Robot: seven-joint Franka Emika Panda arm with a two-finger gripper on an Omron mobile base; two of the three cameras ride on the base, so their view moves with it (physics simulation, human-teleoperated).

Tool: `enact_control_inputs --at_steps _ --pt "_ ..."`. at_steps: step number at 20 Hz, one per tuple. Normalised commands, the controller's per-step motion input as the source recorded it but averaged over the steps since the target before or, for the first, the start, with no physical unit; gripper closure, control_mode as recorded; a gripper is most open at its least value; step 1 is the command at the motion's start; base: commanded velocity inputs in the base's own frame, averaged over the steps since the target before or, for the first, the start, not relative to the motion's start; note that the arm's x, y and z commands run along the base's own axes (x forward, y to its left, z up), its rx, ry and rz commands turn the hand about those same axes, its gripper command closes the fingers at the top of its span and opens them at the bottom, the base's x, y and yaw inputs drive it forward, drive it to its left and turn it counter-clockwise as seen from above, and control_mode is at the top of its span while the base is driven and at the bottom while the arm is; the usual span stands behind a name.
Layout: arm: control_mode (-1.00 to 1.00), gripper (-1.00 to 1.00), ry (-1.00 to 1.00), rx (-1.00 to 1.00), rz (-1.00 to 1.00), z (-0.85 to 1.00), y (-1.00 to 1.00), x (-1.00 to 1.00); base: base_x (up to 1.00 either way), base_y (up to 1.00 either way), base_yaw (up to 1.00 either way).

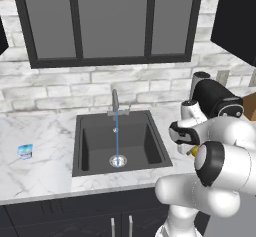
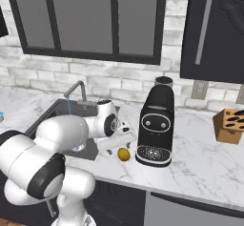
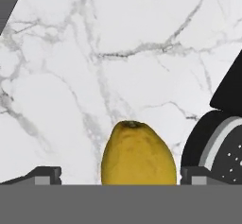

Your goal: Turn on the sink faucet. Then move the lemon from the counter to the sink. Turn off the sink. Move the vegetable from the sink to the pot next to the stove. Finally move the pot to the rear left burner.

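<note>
Water runs in a thin blue stream from the sink faucet (image 1: pixel 115 101) (image 2: pixel 76 89) into the dark sink (image 1: pixel 85 146) (image 2: pixel 51 114). The lemon (image 2: pixel 124 154) (image 3: pixel 138 153) (image 1: pixel 194 152) lies on the white marble counter (image 2: pixel 200 163) (image 3: pixel 118 53), right of the basin and just in front of the coffee machine. My gripper (image 2: pixel 116 145) (image 3: pixel 120 176) hangs low over the lemon and is open. One fingertip (image 3: pixel 45 174) stands on each side of the fruit, and neither touches it. The pot and the stove are out of view.
A black coffee machine (image 2: pixel 156 129) (image 1: pixel 216 100) (image 3: pixel 222 142) stands close to the lemon's right. A wooden knife block (image 2: pixel 231 124) sits farther right. A small blue-and-white cup (image 1: pixel 25 151) rests on the counter left of the sink.
</note>
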Motion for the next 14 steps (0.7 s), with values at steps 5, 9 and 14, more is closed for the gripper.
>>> enact_control_inputs --at_steps 5,9,14 --pt "-1.00 -1.00 0.00 0.00 0.13 -0.10 -0.07 -0.02 0.00 0.00 0.00" --pt "-1.00 -1.00 0.00 0.00 0.08 -0.09 -0.14 -0.01 0.00 0.00 0.00" --pt "-1.00 -1.00 0.00 0.00 0.04 -0.20 -0.23 0.00 0.00 0.00 0.00"
